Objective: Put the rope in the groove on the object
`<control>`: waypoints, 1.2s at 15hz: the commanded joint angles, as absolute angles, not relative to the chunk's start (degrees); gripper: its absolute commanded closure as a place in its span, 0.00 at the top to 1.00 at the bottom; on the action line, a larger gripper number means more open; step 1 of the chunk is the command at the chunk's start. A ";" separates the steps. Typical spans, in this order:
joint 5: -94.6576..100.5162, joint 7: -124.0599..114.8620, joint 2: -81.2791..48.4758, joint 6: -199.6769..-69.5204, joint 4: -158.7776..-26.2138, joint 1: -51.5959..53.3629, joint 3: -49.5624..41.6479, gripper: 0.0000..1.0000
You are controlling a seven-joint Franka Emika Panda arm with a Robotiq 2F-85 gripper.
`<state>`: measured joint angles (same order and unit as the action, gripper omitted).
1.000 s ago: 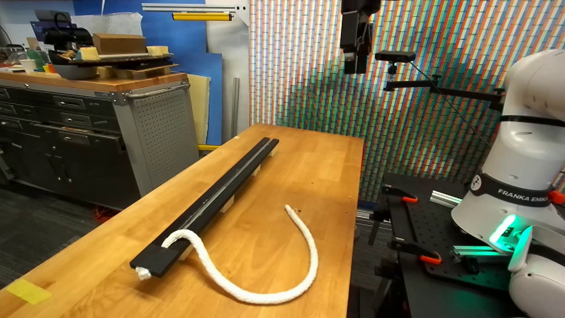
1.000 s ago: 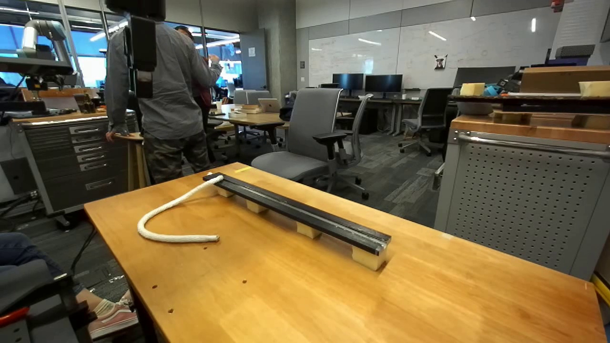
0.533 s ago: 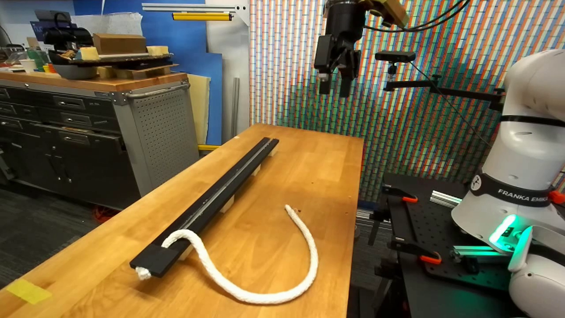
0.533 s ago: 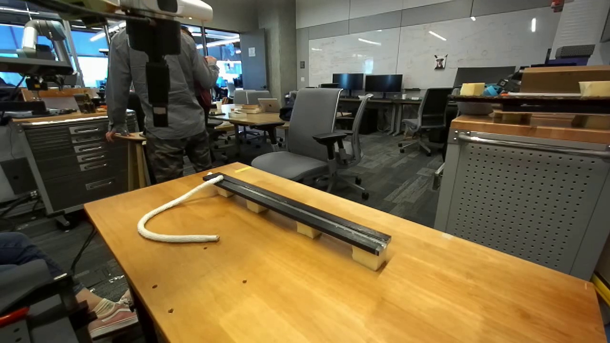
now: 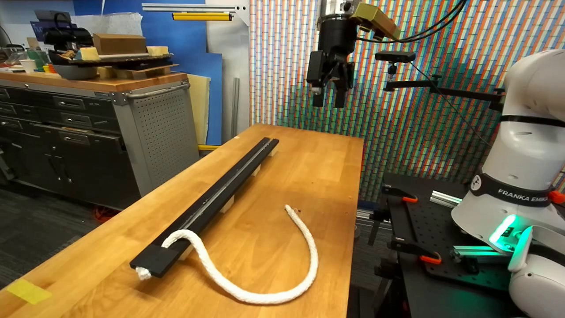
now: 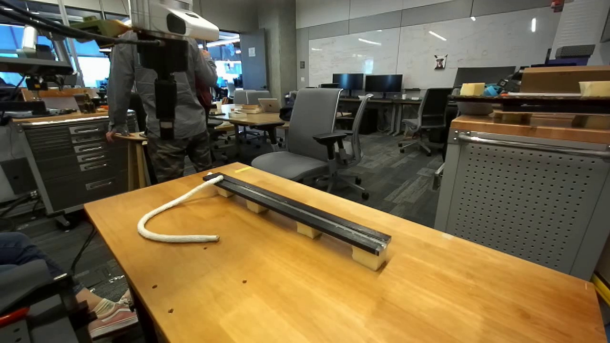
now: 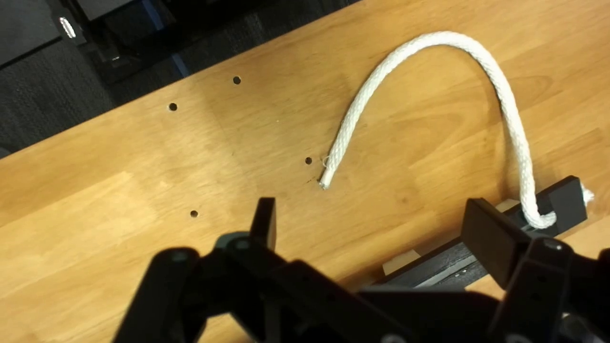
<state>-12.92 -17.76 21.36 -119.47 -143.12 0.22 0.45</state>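
Rope (image 5: 265, 298) curls; arm (image 5: 523, 154) reads “FRANKA EMIKA”.

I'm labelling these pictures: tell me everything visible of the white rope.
The rope looks braided, thick and white, a loose strand near its free tip. It rises from the groove near one end of the black bar, bends over the edge and lies in a wide U on the table. A white tuft at the bar's end is probably its other tip; the part between is hidden. The open jaws don't touch it.
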 commanded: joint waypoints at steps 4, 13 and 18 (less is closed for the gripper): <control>-16.45 -18.14 19.88 -125.17 -144.29 -0.36 0.34 1.00; -18.73 -22.49 8.95 -145.52 -150.25 0.13 1.06 1.00; -20.04 -22.10 3.03 -144.69 -149.23 2.17 2.18 1.00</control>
